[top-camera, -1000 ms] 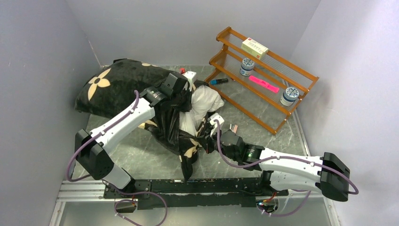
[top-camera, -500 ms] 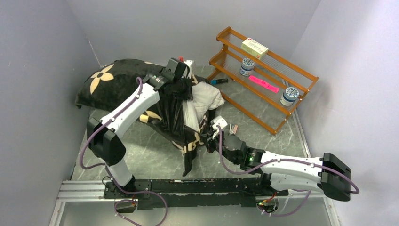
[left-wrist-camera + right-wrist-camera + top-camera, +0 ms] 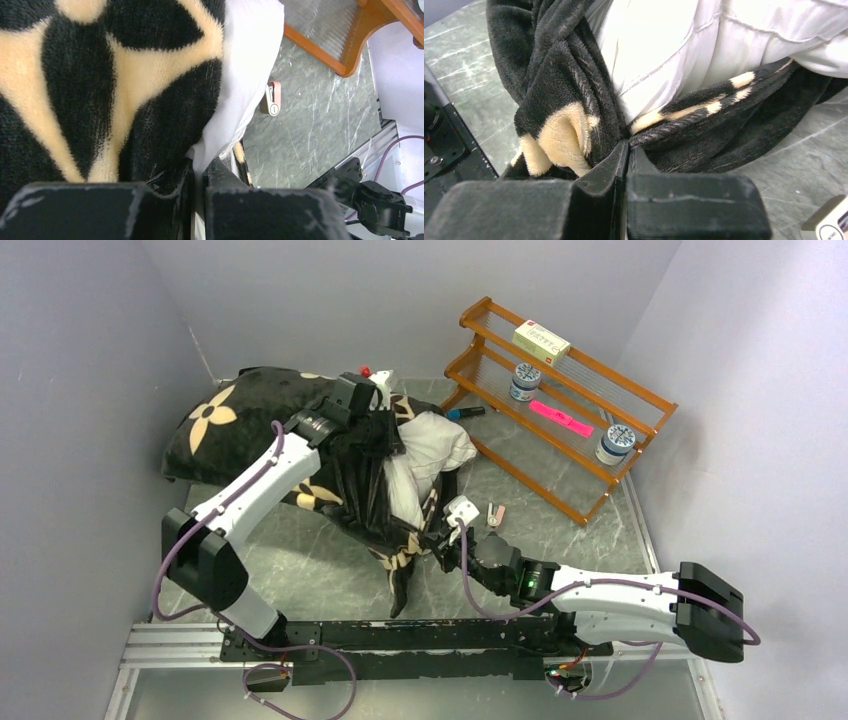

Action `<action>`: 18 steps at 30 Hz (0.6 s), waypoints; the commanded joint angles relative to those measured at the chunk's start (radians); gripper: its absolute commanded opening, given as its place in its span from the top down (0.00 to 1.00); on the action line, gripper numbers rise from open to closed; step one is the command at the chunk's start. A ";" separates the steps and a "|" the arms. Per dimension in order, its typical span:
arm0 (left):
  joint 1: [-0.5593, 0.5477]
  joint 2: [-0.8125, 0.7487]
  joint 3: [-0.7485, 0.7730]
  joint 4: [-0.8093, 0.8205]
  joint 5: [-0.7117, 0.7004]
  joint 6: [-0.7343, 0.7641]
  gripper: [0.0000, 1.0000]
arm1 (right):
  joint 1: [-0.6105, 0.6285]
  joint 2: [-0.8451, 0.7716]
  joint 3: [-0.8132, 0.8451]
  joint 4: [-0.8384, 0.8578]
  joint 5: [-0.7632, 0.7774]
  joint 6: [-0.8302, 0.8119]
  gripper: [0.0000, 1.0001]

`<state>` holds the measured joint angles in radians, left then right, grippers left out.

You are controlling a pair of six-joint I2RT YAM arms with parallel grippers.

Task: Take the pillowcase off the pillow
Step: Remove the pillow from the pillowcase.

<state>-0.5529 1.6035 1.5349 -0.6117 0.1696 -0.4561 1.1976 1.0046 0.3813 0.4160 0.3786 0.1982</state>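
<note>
Two grippers each pinch the pillowcase, which lies across the left rear of the table. Its closed end bulges towards the left wall, and its open end is bunched near the middle. The left gripper sits on top of that bunch. In the left wrist view its jaws are pressed almost together on the black plush edge, right where the white cloth comes out. From this grip, folds of pillowcase hang down to the table.

Part of the pillow bulges out of the opening, just right of the left gripper; the rest is inside the cover. Below it, the right gripper reaches in from the near right. Its jaws are pressed tight on a dark fold with a tan lining, under the white bulge.

A small pink and white object lies on the table beside the right wrist. Further right, a wooden rack stands by the wall. It holds a box, two jars and a pink strip, and a blue pen lies at its foot.
</note>
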 commanded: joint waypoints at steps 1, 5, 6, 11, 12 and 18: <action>0.096 -0.111 0.035 0.509 -0.166 0.005 0.95 | 0.072 0.045 -0.044 -0.152 -0.244 -0.006 1.00; 0.096 -0.070 0.126 0.464 -0.128 0.049 0.95 | 0.071 0.096 -0.040 -0.141 -0.254 0.030 1.00; 0.095 -0.075 0.109 0.483 -0.071 0.047 0.95 | 0.072 0.086 -0.041 -0.138 -0.239 0.044 1.00; 0.050 -0.160 -0.129 0.578 0.010 0.091 0.95 | 0.057 0.008 -0.026 -0.133 -0.255 0.089 0.69; 0.035 -0.184 -0.174 0.594 0.005 0.106 0.95 | 0.055 -0.003 -0.019 -0.133 -0.263 0.098 0.62; -0.052 -0.294 -0.366 0.604 -0.036 0.211 0.95 | 0.045 -0.048 0.078 -0.211 -0.253 0.135 0.46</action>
<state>-0.5632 1.4128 1.2133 -0.2272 0.1894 -0.3481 1.2495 1.0058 0.3733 0.2672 0.1608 0.2897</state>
